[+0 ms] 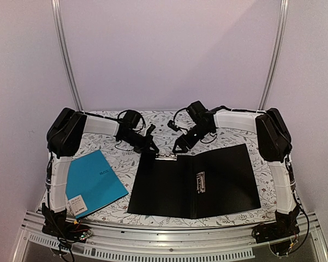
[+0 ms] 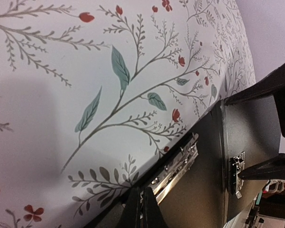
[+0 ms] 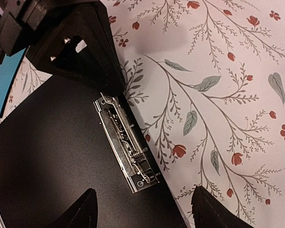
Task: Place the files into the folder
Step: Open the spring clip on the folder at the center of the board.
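Observation:
The black folder [image 1: 207, 185] lies open and flat on the floral tablecloth. A silver clip [image 1: 166, 156] runs along its far edge, and a smaller metal catch [image 1: 200, 181] sits near the spine. My left gripper [image 1: 151, 146] is shut, and its tip rests at the left end of the clip [image 2: 178, 166], with nothing seen between the fingers [image 3: 99, 71]. My right gripper [image 3: 143, 192] hangs open just above the clip's [image 3: 125, 142] other end, one finger over the folder [image 3: 47, 156] and one over the cloth. The files are at the near left.
The teal-blue files lie closed at the near left, beside the left arm's base. The tablecloth [image 1: 153, 123] covers the whole table. White walls and two metal posts stand behind it.

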Available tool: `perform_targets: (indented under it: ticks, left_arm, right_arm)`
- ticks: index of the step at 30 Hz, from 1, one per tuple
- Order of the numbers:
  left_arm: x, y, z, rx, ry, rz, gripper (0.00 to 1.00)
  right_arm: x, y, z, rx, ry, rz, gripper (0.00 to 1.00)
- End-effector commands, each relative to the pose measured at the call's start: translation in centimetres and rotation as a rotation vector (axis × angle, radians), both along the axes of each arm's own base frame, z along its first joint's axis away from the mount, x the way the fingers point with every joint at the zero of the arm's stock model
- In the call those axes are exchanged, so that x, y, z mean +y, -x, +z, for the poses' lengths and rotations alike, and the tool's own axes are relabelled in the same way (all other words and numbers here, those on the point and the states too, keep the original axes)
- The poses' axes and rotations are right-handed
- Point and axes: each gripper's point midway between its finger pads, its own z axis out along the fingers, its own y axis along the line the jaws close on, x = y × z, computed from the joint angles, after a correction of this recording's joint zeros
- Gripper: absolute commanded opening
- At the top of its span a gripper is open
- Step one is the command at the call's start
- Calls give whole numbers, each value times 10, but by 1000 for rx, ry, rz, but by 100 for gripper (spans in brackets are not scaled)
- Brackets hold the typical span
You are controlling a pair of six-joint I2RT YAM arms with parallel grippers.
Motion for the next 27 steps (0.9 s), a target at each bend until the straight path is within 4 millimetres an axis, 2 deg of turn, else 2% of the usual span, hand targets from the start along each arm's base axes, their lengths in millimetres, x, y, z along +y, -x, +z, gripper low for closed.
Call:
perform_targets:
  ticks: [1, 5, 10, 15, 27]
  left_arm:
    - [0, 7, -14, 16, -42, -25, 0]
    - [0, 8, -16, 15, -42, -29, 0]
    - [1, 9, -16, 17, -46, -29, 0]
    - [1, 10, -17, 23, -46, -30, 0]
    - [1, 12, -17, 28, -43, -28, 0]
  right_arm:
    - [4, 0, -17, -26, 33, 74, 68]
    - [9, -5, -26, -35, 62, 99, 67]
    - [16, 0, -31, -31, 87, 144, 65]
    - [15, 7, -46, -28, 154, 186, 62]
    - [14, 8, -66, -59, 255, 236, 51]
